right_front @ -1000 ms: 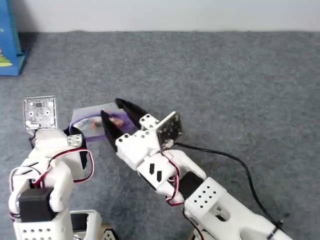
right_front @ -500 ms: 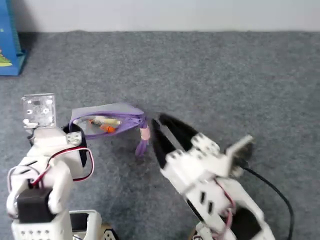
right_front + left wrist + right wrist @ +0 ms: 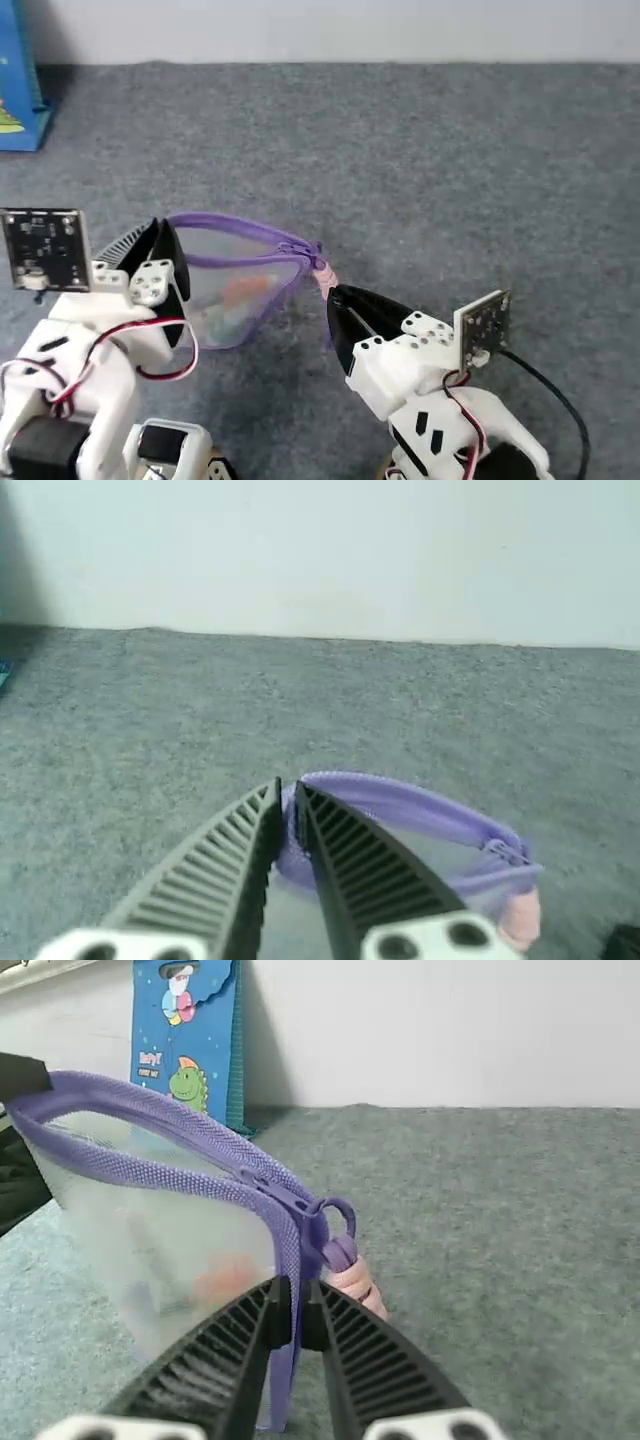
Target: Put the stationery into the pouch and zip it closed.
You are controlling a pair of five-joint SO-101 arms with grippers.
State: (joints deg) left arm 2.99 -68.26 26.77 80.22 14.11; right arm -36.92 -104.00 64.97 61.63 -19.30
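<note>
Clear plastic pouch with purple zip (image 3: 235,285) held up between both grippers

The left gripper (image 3: 289,805) has its fingers pressed together on the pouch's purple end edge. The right gripper (image 3: 295,1305) is clamped on the opposite end, just under the zip slider (image 3: 322,1222) and beside a pink tag (image 3: 355,1285). An orange item (image 3: 245,288) lies inside. The grey carpet (image 3: 450,160) runs from the pouch to the wall. A blue printed box (image 3: 15,85) stands at the far left edge, well apart.

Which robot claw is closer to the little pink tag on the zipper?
Right. The right gripper pinches the pouch just beside the pink tag; the left gripper grips the pouch's far end.
</note>
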